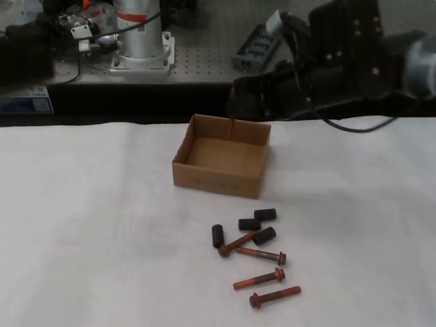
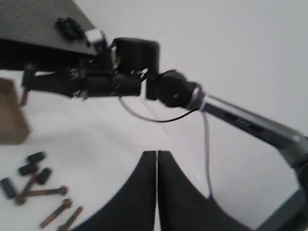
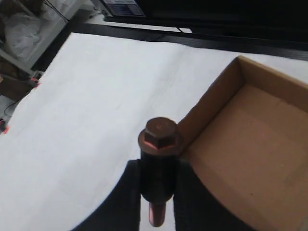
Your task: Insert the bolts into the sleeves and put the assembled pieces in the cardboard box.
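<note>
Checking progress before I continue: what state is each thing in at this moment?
cardboard box: open, empty
right hand: shut on the assembled piece
assembled piece: bolt seated in sleeve, held over the box's wall
left hand: shut, empty
loose sleeves: four, lying on the cloth
loose bolts: four, lying on the cloth

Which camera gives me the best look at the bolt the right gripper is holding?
The right wrist view: the bolt is close up, hex head and black sleeve clear, clamped in the right gripper. The high view shows its small reddish tip above the far wall of the cardboard box; the left wrist view, a faint sliver beside the box.
</note>
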